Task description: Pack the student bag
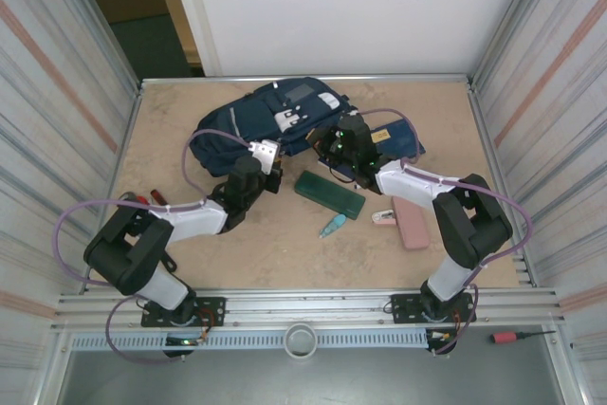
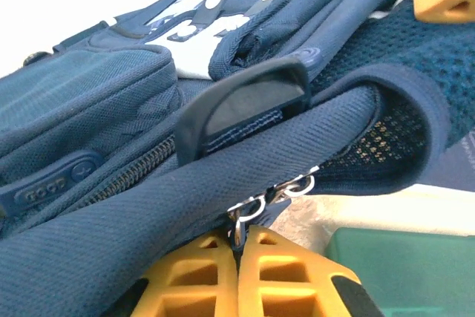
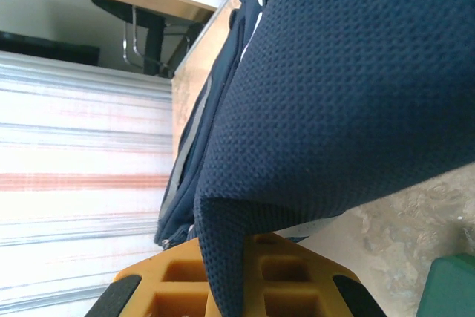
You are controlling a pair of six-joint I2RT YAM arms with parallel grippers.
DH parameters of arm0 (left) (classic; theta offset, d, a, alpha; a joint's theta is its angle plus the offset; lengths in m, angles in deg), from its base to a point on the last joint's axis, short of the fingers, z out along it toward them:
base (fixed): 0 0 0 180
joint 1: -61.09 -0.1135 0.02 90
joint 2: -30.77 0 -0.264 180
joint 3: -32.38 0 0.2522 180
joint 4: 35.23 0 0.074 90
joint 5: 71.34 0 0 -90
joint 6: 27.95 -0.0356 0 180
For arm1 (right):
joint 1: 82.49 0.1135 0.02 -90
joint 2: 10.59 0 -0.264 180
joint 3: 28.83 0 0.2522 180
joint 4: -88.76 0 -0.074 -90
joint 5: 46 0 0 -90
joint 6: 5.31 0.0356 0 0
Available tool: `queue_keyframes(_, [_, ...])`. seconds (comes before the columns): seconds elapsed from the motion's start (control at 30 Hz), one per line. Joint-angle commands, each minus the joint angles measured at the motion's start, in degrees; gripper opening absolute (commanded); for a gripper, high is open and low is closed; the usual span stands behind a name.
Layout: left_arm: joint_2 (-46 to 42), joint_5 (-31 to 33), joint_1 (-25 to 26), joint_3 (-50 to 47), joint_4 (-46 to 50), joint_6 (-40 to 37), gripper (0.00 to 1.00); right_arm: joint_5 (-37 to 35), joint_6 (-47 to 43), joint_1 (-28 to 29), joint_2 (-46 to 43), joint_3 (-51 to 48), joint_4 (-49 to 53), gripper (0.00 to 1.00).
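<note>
- The student bag (image 1: 242,125) lies near the far edge of my pale desk (image 1: 247,258).
- My left gripper (image 2: 239,243) is clenched on its zipper pull (image 2: 245,211); my right gripper (image 3: 226,252) pinches its fabric.
- Ribbed metal walls (image 1: 57,92) flank the desk; a white panel (image 1: 351,7) stands behind.

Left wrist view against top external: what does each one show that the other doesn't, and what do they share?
Left wrist: close detail, with the left pincer shut on a metal zip pull and the zip teeth running beside it.
Top external: the layout on the table, with the pink case and the booklet near the right arm.
Shared: the bag and the green case.
</note>
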Motion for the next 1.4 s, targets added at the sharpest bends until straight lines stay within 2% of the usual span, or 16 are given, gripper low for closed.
queue_keyframes(0.0, [-3.1,-1.8,-1.7,-1.1,-2.2,0.4,0.0,0.8,-0.2,-0.4,-1.7,-0.5,-3.5,0.04])
queue_keyframes(0.6, [-13.0,-5.8,-12.0,-12.5,0.3,9.5,0.0,3.6,-0.6,-3.4,-2.0,0.5,-2.6,0.05])
queue_keyframes(0.7, [-14.3,-8.9,-11.3,-12.0,2.3,10.4,0.0,7.0,-1.2,-3.7,0.4,3.2,-1.1,0.07])
queue_keyframes(0.83, [-15.2,-10.1,-9.3,-11.1,5.9,10.5,0.0,15.4,-6.9,-5.4,5.4,8.8,3.9,0.14])
queue_keyframes(0.93, [-15.2,-10.4,-7.8,-10.7,8.4,10.4,0.0,19.6,-8.1,-6.9,8.6,10.6,5.8,0.15])
queue_keyframes(1.13, [-13.7,-11.4,-3.4,-9.6,11.1,8.2,0.0,20.0,-12.8,-10.3,10.4,12.0,10.5,0.21])
queue_keyframes(1.37, [-8.2,-13.3,-2.7,-5.6,10.5,10.1,0.0,23.1,-18.8,-14.1,13.0,16.8,18.7,0.35])
